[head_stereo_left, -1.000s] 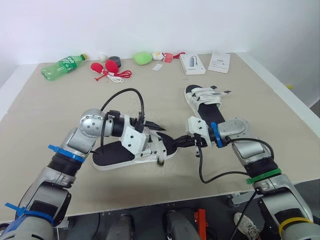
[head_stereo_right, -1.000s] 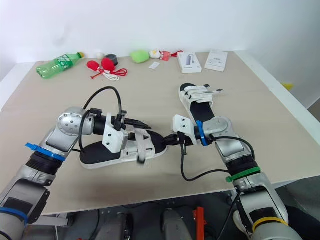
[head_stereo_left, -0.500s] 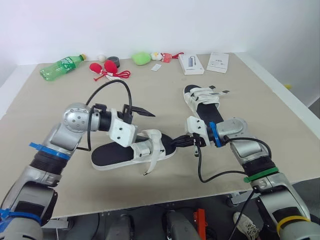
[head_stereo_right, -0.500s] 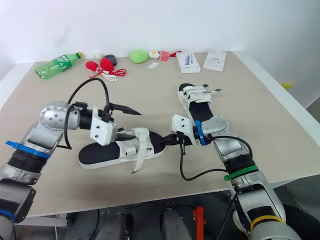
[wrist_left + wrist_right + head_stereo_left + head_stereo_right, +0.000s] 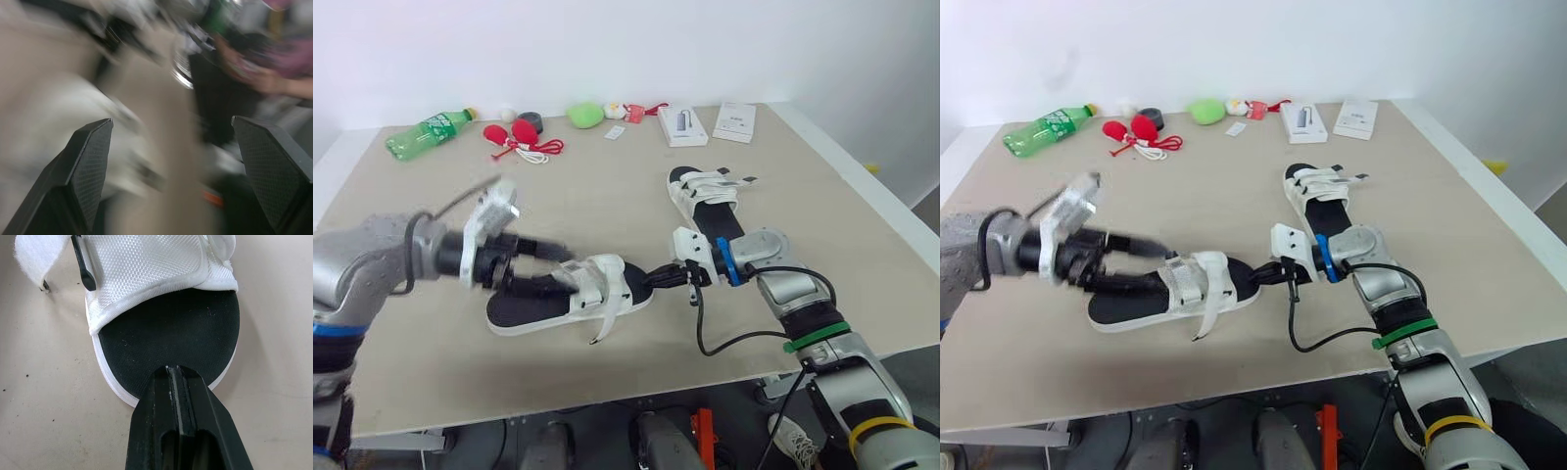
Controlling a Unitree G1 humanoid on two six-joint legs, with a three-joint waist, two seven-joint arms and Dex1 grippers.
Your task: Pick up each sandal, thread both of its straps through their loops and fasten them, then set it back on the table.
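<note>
My left gripper (image 5: 172, 119), fingers spread wide, hides part of the near sandal's (image 5: 570, 297) heel half. That sandal lies lengthwise across the lower centre of the table (image 5: 607, 186), toe pointing right, where my right gripper's (image 5: 174, 372) fingers, pressed together, touch it.

Beige tabletop (image 5: 607, 191), far edge:
- Green plastic bottle (image 5: 426, 134) is lying on its side at ten o'clock.
- Two red bulbs with white cord (image 5: 514, 135) are lying at eleven.
- Lime-green rounded lump (image 5: 586, 115) is sitting near twelve.
- White box holding a grey device (image 5: 683, 124) and flat white packet (image 5: 734, 121) are lying side by side at one.
</note>
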